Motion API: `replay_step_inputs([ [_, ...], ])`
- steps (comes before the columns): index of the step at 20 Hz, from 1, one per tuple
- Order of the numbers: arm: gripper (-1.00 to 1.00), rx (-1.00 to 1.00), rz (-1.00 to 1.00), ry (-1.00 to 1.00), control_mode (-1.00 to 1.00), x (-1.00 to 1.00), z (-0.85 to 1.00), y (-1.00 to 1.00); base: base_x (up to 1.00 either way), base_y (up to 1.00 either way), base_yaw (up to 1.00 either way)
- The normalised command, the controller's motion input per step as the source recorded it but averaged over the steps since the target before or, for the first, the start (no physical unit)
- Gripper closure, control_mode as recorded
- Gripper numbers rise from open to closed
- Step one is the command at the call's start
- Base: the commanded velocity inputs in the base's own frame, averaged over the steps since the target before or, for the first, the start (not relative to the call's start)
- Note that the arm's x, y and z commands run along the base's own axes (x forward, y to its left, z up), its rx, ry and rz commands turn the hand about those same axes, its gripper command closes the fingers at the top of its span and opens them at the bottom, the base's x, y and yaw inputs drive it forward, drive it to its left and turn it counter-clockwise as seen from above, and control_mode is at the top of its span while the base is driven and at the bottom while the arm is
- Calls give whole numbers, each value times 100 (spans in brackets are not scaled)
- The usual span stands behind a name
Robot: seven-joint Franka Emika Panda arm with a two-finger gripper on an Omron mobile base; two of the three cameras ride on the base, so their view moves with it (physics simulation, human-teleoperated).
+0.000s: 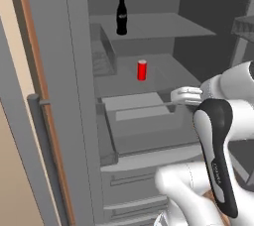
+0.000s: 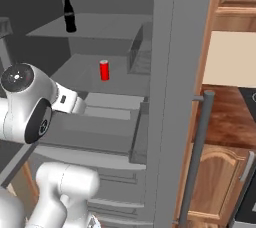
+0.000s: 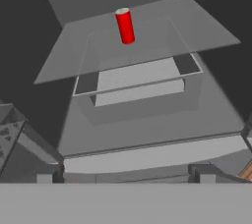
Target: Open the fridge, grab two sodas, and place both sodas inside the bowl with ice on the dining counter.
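reaching toward the open fridge (image 1: pixel 74 71), the white arm (image 1: pixel 218 136) holds its hand level in front of the lower shelves. the claw (image 1: pixel 174 96) shows in the left base view as a pale wrist and hand end pointing into the fridge, just over the front edge of a grey drawer box (image 1: pixel 136 108); the fingers themselves are too blurred there to separate. in the hand view two small dark fingertips (image 3: pixel 44 178) sit at the bottom edge, far apart from each other, with nothing between them, so the claw is spread wide and holds nothing. it touches neither drink.

the red can (image 1: pixel 142 70) stands upright on the middle glass shelf (image 1: pixel 163 74), well ahead of the claw and above it; the hand view has it near the top centre (image 3: pixel 125 25), and the right base view shows it in the middle of that shelf (image 2: pixel 104 70). the black cola bottle (image 1: pixel 121 16) stands upright on the shelf above, toward the left side of the left base view, well apart from the can and from the hand. in the right base view the bottle (image 2: pixel 69 14) stands at the upper left.

the fridge door (image 2: pixel 172 97) stands swung open with its long bar handle (image 2: pixel 197 157) facing out, beside wooden cabinets (image 2: pixel 222 172).
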Motion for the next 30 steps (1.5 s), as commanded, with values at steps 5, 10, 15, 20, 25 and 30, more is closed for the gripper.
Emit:
replay_step_inputs([
  [5, -100, 0, 0, 0, 100, 0, 0, 0, 66, 0, -6],
  [10, -100, -14, -1, -16, -100, 25, -40, 6, 10, 0, -1],
  [15, -100, -15, 0, -32, -100, 27, -33, 4, 0, 0, 0],
  [20, -100, -6, 0, -27, -100, 38, -4, 0, 0, 0, 0],
  [25, -100, -1, 0, -16, -100, 32, -11, 0, 0, 0, 0],
  [30, -100, -3, 0, -13, -100, 23, -35, 0, 0, 0, 0],
])
